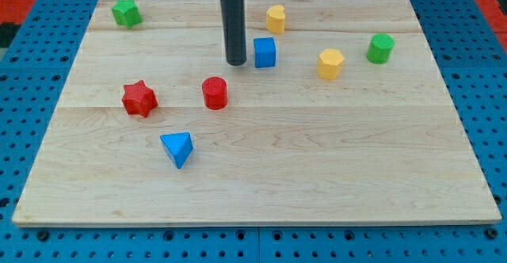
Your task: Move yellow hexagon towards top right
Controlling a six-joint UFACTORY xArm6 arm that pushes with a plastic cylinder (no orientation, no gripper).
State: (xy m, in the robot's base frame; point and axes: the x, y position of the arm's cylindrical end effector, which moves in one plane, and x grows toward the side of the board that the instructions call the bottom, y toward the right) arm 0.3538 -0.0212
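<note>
Tip point(236, 62) just left of blue cube point(264, 52); yellow hexagon point(330, 63) well right.

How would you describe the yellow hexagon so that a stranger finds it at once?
Look at the wooden board, in its upper right part. The yellow hexagon stands just left of the green cylinder. The other yellow block is rounder and nearer the top edge.

Board: a pale wooden board point(261, 168) on a blue surface with holes point(16, 65).
Top: green block point(126, 13), yellow block point(276, 17), blue cube point(264, 52), yellow hexagon point(330, 63), green cylinder point(380, 48).
Left: red star point(139, 98), red cylinder point(215, 93), blue triangle point(177, 148).
My tip point(236, 62): just left of the blue cube.
</note>
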